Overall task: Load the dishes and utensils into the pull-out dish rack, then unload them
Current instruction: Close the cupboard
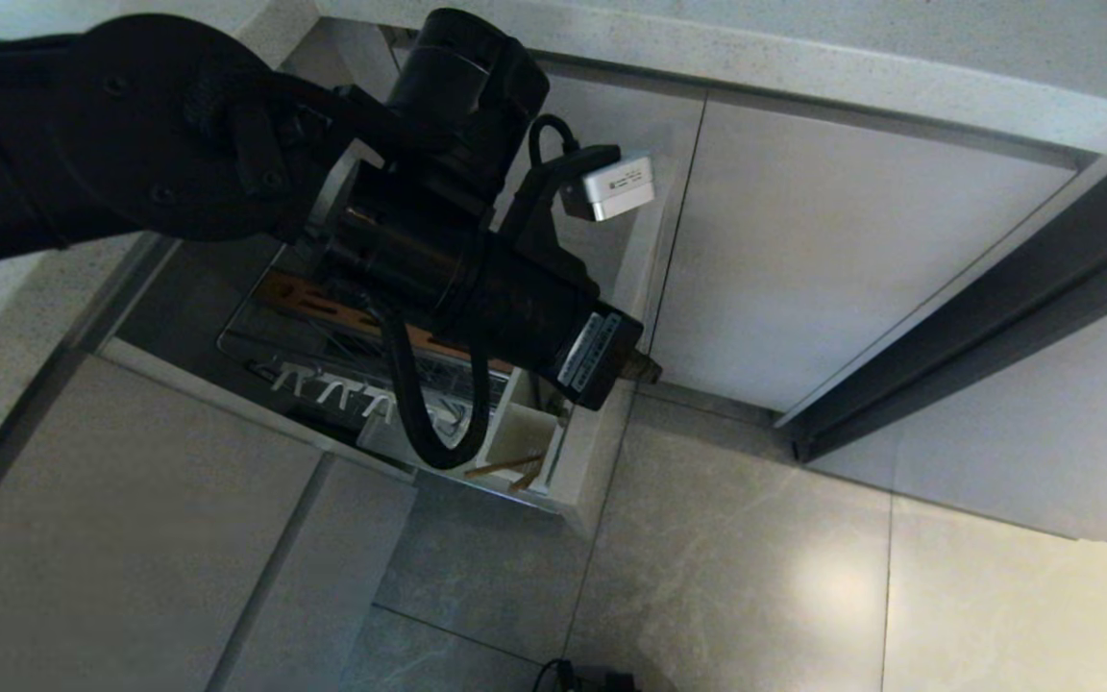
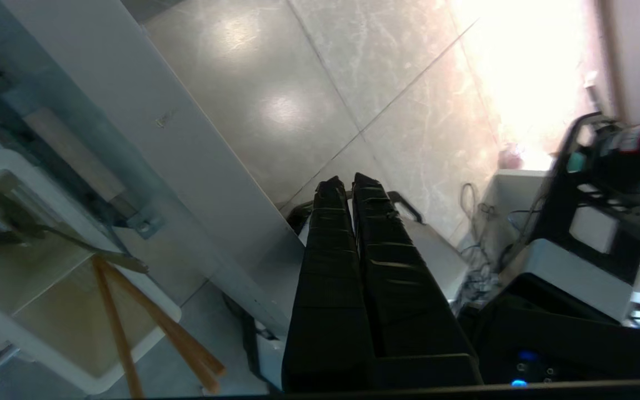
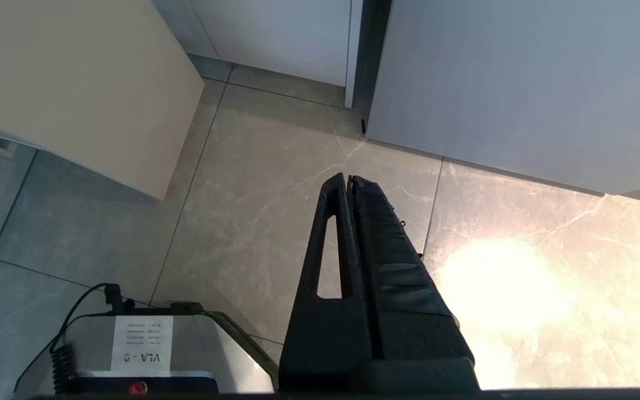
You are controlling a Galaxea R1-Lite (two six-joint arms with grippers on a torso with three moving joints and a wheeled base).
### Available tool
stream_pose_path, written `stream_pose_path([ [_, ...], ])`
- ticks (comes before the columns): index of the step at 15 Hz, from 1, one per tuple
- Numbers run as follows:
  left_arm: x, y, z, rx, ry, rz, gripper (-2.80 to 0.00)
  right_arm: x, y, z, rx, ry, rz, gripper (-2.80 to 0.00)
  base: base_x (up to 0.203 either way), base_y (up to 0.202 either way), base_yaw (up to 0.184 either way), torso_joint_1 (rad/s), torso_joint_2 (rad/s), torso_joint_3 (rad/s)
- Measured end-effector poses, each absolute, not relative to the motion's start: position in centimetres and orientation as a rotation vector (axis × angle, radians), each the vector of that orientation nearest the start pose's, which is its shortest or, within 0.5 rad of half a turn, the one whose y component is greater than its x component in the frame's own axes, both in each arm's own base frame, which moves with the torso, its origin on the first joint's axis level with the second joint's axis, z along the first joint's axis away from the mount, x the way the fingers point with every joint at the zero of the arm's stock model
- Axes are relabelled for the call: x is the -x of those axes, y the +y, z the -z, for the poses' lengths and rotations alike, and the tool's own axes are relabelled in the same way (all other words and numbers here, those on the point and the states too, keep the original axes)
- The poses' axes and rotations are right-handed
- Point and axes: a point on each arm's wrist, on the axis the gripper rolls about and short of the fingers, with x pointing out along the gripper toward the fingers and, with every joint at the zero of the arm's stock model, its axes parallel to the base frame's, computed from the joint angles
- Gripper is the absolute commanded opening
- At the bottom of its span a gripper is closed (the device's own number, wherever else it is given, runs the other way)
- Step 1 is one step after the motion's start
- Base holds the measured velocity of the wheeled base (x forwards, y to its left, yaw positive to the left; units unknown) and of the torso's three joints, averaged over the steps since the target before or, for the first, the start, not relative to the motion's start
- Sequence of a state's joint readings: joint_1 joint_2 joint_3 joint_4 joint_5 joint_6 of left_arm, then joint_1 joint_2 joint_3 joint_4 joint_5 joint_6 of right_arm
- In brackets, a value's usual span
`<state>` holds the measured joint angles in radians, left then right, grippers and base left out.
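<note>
Left gripper (image 2: 348, 186) pressed together, empty, just past the rack's beige front panel (image 2: 186, 150).

Fingers closed on nothing, pointing out over floor tiles (image 2: 309, 83) beyond the panel's outer face. Chopsticks (image 2: 153, 322) standing slanted in the white utensil caddy (image 1: 525, 437), tips sticking out over its rim. Pull-out dish rack (image 1: 352, 370) open; wooden strip (image 1: 323, 308) and white pegs (image 1: 332, 389) partly hidden behind the arm. No bowl or plate visible in any view. Right gripper (image 3: 349, 183) parked over bare floor, fingers together. Judging: utensils loaded; dishes' status unclear; unloading not yet done.
</note>
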<state>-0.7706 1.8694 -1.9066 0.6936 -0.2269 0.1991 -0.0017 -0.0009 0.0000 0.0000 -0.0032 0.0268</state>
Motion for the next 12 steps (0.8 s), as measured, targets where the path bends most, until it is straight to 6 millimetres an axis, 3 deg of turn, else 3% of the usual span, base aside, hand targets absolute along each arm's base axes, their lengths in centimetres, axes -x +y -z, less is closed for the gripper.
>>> stream_pose_path([
  [7,-24.4,-23.48,-30.94,-0.526,0.489,0.905,-2.8,2.29,0.0,-7.55,-0.027,-0.001,0.005,-2.8,0.0,0.0,0.0,0.0,0.0,0.0],
  [12,-24.22,-23.33,-31.22,-0.535,0.477,0.887,-2.8,2.29,0.0,-7.55,-0.027,-0.001,0.005,-2.8,0.0,0.0,0.0,0.0,0.0,0.0],
])
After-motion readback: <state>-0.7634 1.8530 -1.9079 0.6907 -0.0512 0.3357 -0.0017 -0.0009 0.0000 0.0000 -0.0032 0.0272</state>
